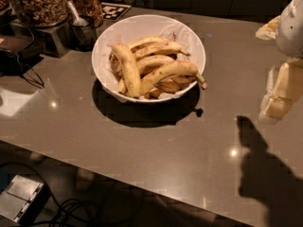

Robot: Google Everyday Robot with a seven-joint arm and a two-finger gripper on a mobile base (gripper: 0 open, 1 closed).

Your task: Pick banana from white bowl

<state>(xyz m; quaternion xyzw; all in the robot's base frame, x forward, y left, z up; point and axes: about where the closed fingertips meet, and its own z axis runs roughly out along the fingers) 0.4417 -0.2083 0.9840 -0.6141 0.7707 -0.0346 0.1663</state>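
Our gripper hung right of the white bowl, and it was open; we feared other bananas crowding the banana would foul the grasp.

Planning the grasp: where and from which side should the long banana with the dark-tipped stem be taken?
Probably at mid-body, from above. The banana lies across the pile with its middle exposed on top and its stem reaching the right rim, and the deep wall of the white bowl blocks side approaches. The pincer hangs at the right edge of view, apart from the bowl.
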